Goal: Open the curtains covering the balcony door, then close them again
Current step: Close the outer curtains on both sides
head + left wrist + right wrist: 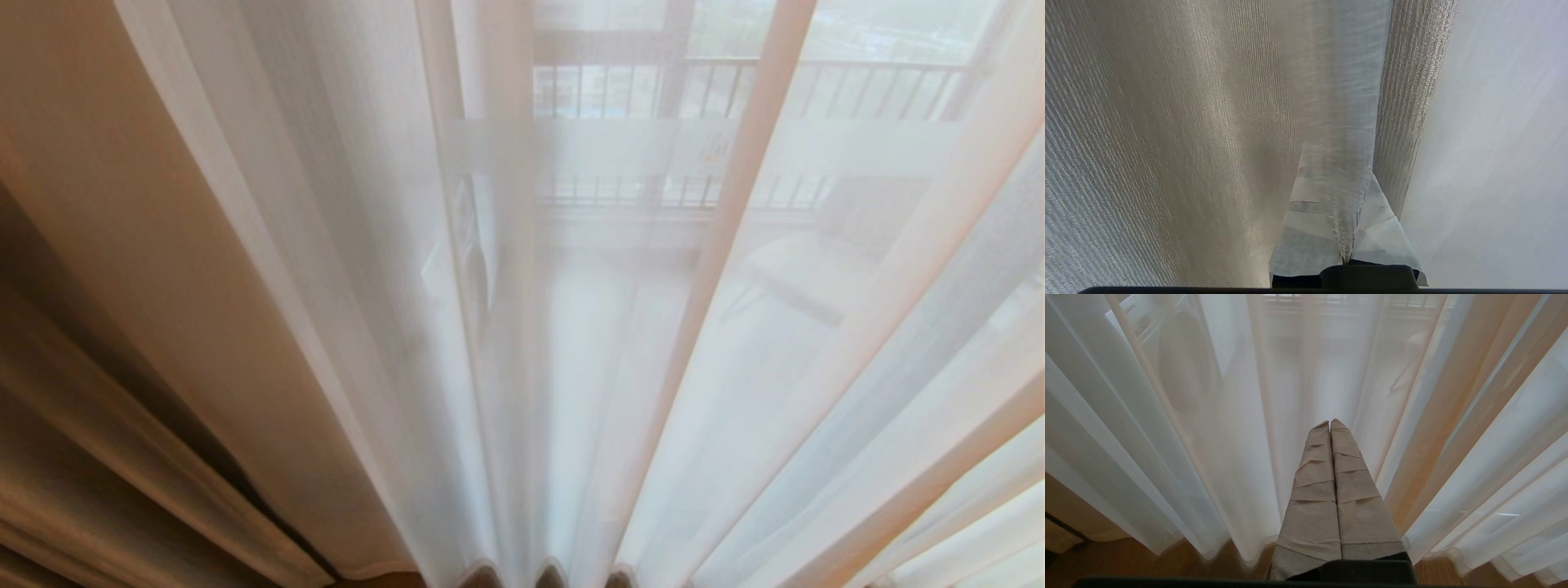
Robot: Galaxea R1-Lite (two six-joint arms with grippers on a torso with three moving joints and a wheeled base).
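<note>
Left gripper (1347, 228) was clamped on the thick curtain's (1167, 143) edge fold, pleat running lengthwise straight ahead of fingers. Right gripper (1330, 428) was pressed together, empty, idle, facing sheers (1208, 437).

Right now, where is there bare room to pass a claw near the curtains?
Only the wood floor strip before the white sheers looks free. The sheer folds hang packed, and the left claw is shut on the thick beige curtain. Right claw hangs shut, empty.
</note>
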